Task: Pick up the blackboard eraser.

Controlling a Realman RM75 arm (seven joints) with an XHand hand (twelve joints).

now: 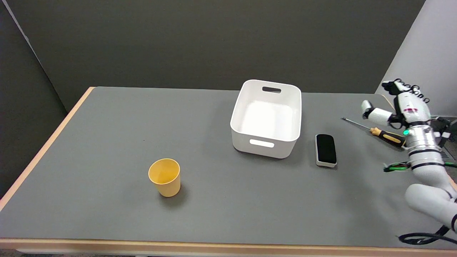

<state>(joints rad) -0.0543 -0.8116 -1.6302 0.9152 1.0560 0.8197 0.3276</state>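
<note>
The blackboard eraser (326, 150), black on top with a white base, lies flat on the grey table (107, 142) just right of the white bin. My right hand (400, 105) is raised at the far right edge, well to the right of the eraser and apart from it. Its fingers are spread and it holds nothing.
A white rectangular bin (266, 117) with handle slots stands at the table's middle. A screwdriver (378, 132) with a yellow-and-black handle lies between the eraser and my hand. A yellow cup (165, 177) stands at the front left. Cables (421, 237) hang by my arm.
</note>
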